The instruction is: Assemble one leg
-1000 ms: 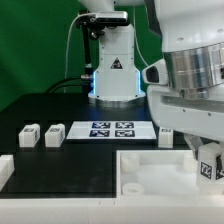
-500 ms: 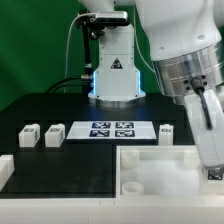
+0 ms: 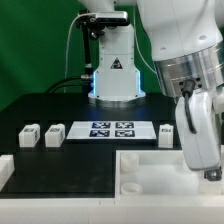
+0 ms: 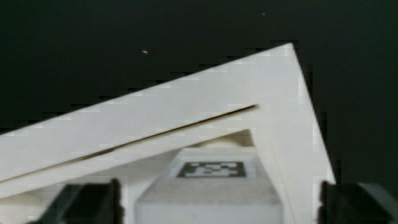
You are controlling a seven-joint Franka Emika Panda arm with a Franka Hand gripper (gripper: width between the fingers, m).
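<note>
My gripper (image 3: pixel 207 170) hangs tilted over the exterior view's right, above the large white square part (image 3: pixel 150 168). It is opening around a leg (image 3: pixel 213 173), whose marker tag shows between the fingers. In the wrist view the leg (image 4: pixel 214 172) is between the two dark fingers (image 4: pixel 86 202), with gaps at its sides. A corner of the square part (image 4: pixel 214 100) lies beyond it. Three more legs stand on the table: two at the left (image 3: pixel 29 133) (image 3: pixel 53 133) and one at the right (image 3: pixel 167 133).
The marker board (image 3: pixel 112 129) lies flat between the loose legs. A white bracket piece (image 3: pixel 5 170) sits at the front left edge. The robot base (image 3: pixel 115 75) stands at the back, with cables to its left.
The gripper has swung from upright to tilted with the leg in it. The loose legs have not moved.
</note>
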